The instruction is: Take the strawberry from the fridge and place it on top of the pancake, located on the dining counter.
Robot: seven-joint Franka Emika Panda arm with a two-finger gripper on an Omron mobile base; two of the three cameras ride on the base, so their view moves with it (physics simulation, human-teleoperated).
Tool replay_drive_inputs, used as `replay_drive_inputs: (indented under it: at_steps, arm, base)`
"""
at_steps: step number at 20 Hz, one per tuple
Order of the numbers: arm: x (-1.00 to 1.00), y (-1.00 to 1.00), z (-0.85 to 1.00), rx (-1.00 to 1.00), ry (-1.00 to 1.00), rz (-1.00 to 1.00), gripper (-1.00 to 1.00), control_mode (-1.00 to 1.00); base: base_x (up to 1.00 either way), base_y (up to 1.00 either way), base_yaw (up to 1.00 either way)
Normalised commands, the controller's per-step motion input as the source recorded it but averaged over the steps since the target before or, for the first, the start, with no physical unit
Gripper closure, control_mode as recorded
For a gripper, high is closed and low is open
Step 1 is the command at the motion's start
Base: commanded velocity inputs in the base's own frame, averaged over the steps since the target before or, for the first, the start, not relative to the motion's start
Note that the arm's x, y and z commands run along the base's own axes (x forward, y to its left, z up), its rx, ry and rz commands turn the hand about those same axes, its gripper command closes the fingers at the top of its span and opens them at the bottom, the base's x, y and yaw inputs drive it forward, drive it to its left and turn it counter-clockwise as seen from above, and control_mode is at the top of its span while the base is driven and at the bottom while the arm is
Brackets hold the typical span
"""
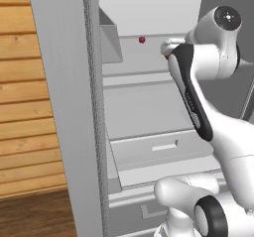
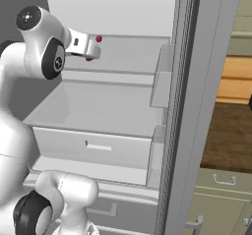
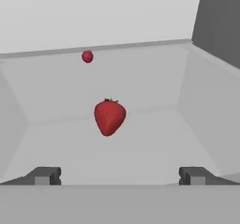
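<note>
The strawberry point(image 3: 109, 117), bright red and pointing down, lies on a white shelf point(image 3: 154, 124) inside the open fridge point(image 1: 64, 107). My gripper point(image 3: 120, 175) is open, with its two dark fingertips point(image 3: 47, 175) spread wide just short of the fruit and nothing between them. In the base views the hand point(image 2: 87, 46) reaches onto that upper shelf, and a sliver of the strawberry point(image 2: 89, 58) peeks out under it. The pancake and the dining counter are out of view.
A small dark red round fruit point(image 3: 87, 56) sits at the shelf's back wall. Door bins point(image 2: 161, 76) line the open right door point(image 2: 197, 106), and a bin point(image 1: 110, 42) hangs on the left one. A white drawer point(image 2: 93, 145) lies below the shelf. Wooden panelling point(image 1: 25, 92) stands to the left.
</note>
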Motion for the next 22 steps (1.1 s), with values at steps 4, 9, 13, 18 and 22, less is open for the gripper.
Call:
replay_drive_inputs:
  at_steps: [4,9,13,18,22]
  arm:
    - [0.6,0.0,-0.16,0.0,0.09,0.0,-1.0,-1.0]
    - [0.68,0.02,-0.06,0.0,0.01,0.0,-1.0,-1.0]
    - [0.59,0.12,-0.14,0.0,0.0,0.0,-1.0,-1.0]
    - [0.04,0.01,-0.14,0.0,0.0,-0.07,-1.0,-1.0]
    - [-0.06,-0.01,-0.21,0.0,0.0,-0.11,-1.0,-1.0]
  base:
    - [0.0,0.0,0.0]
    - [0.0,0.0,0.0]
    - [0.0,0.0,0.0]
    - [0.0,0.0,0.0]
    - [0.0,0.0,0.0]
